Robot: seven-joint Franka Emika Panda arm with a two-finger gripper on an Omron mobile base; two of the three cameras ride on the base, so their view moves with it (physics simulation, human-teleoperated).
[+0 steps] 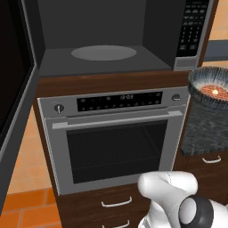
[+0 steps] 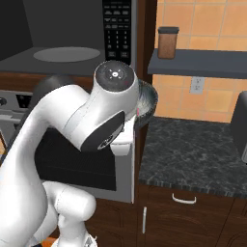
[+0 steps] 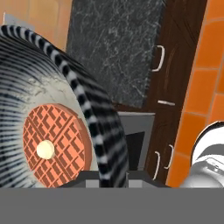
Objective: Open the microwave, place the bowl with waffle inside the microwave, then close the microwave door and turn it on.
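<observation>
Pincer (image 3: 106,180) at the bottom centre of the hand view straddles the ribbed rim of the bowl (image 3: 65,105), one dark tip on each side of the wall, so it reads as pinching the bowl by its edge. That bowl sits at the right edge of the left base view, level with the oven's control strip and above the dark speckled counter (image 1: 200,133); whether it is touching the stone or just clear of it I cannot tell. Inside the bowl lies the waffle (image 3: 54,146), an orange-brown gridded disc with a pale dab near its middle, flat against the bowl's pale floor. The microwave (image 1: 107,40) fills the upper part of the left base view with its cavity exposed, the grey turntable disc bare and holding nothing, and the microwave door (image 1: 13,89) swung out along the left edge. Judging from this, the opening step is done and the carrying step is in hand. The next move calls for lifting the bowl up and to the left, past the keypad strip, keeping it level so the waffle stays put, and clearing the wooden ledge above the oven (image 1: 116,138) before setting it on the turntable.
</observation>
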